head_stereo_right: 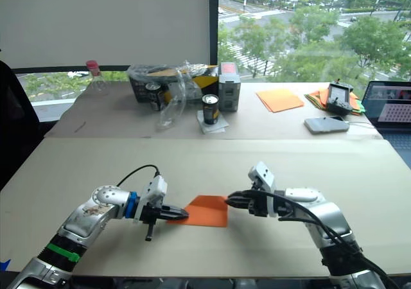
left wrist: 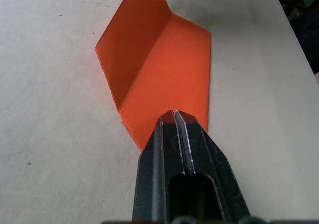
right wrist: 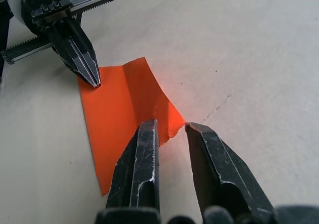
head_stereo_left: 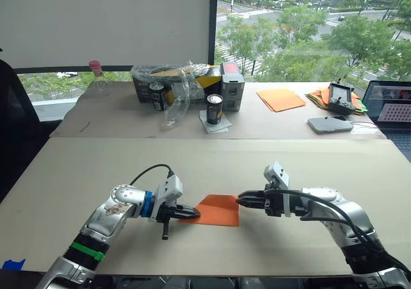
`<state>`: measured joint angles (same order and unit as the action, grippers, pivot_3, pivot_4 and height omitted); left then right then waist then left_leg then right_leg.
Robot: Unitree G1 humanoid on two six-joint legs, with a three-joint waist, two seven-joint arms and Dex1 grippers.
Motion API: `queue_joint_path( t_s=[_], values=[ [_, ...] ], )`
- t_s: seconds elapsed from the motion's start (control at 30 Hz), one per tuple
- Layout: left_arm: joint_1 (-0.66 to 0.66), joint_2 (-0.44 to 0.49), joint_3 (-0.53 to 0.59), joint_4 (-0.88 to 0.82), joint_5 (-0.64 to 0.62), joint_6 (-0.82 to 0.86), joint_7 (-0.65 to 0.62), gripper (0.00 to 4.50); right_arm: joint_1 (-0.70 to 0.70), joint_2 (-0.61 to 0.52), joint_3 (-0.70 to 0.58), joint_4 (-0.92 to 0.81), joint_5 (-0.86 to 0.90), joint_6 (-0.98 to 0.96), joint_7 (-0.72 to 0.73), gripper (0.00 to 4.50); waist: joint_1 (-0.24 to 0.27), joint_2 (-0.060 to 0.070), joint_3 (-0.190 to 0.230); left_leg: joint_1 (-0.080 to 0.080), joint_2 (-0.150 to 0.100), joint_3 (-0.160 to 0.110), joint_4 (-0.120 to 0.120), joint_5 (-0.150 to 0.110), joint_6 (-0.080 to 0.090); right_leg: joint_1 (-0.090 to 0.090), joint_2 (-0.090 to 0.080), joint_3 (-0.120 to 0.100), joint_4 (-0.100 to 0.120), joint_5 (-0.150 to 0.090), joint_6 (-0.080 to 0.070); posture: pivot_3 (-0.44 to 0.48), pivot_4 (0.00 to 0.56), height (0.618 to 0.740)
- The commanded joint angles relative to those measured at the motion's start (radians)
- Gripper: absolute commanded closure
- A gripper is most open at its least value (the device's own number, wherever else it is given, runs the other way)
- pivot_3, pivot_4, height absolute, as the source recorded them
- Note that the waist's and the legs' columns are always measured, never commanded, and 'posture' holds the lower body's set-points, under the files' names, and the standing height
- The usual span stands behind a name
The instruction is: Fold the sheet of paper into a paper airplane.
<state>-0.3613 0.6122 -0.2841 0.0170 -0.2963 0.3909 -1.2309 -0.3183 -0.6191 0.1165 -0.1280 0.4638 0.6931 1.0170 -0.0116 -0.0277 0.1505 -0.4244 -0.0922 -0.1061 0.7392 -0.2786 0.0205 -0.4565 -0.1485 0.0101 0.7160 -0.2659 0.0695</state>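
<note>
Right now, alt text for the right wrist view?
The right pincer is open, its fingers straddling a raised corner of the sheet of paper. At the sheet's opposite edge, the shut left pincer pins it to the table.

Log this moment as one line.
left gripper: shut on orange paper corner | right gripper: open at opposite edge | paper: creased, on table

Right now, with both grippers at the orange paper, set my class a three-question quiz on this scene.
1. True or false: the left gripper is shut on the sheet of paper.
2. The right gripper is: A) open at the sheet's edge, B) shut and lifted clear.
3. Fill in: the sheet shows a lengthwise ____.

Key: 1 true; 2 A; 3 crease.
</note>
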Motion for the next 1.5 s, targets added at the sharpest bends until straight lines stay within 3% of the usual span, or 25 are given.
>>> queue_joint_path(
  t_s=[0.03,0.93,0.97,1.03,1.43,1.5],
  values=[
    [0.009,0.011,-0.027,0.027,0.043,0.006,0.006,4.50,-0.010,0.001,-0.017,-0.027,0.020,0.022,-0.015,3.41,0.000,0.000,0.000,0.000,0.000,0.000,0.000,0.000,0.000,0.000,0.000,0.000,0.000,0.000,0.000,0.000,0.150,0.670],
    [-0.005,0.020,-0.054,0.074,0.096,-0.050,0.018,4.50,-0.010,0.062,-0.085,-0.030,0.157,0.184,-0.077,3.41,0.002,0.000,0.000,0.001,0.000,0.000,0.000,0.000,0.000,0.000,0.000,0.000,0.000,0.000,0.000,0.000,0.150,0.670],
    [-0.006,0.020,-0.054,0.075,0.097,-0.051,0.018,4.50,-0.008,0.058,-0.079,-0.032,0.153,0.181,-0.076,3.94,0.002,0.000,0.000,0.001,0.000,0.000,0.000,0.000,0.000,0.001,0.000,0.000,0.000,0.000,0.000,0.000,0.150,0.670],
    [-0.007,0.020,-0.055,0.077,0.097,-0.053,0.019,4.50,-0.005,0.050,-0.068,-0.037,0.151,0.179,-0.068,4.49,0.002,0.000,0.000,0.001,0.000,0.000,0.000,0.000,0.000,0.001,0.000,0.000,0.000,0.000,0.000,0.000,0.150,0.670],
    [-0.008,0.025,-0.059,0.077,0.095,-0.052,0.013,4.50,0.044,-0.018,-0.015,-0.143,0.080,0.022,-0.007,4.49,0.003,0.001,0.000,0.001,0.000,0.000,0.000,0.000,0.000,0.001,0.000,0.000,0.000,0.000,0.000,0.000,0.150,0.670],
    [-0.009,0.026,-0.061,0.078,0.095,-0.052,0.010,4.50,0.079,-0.068,0.042,-0.179,-0.008,-0.098,0.033,4.49,0.005,0.001,0.000,0.000,0.000,0.000,0.000,0.000,0.000,0.001,0.000,0.000,0.000,0.000,0.000,0.000,0.150,0.670]
  ],
)
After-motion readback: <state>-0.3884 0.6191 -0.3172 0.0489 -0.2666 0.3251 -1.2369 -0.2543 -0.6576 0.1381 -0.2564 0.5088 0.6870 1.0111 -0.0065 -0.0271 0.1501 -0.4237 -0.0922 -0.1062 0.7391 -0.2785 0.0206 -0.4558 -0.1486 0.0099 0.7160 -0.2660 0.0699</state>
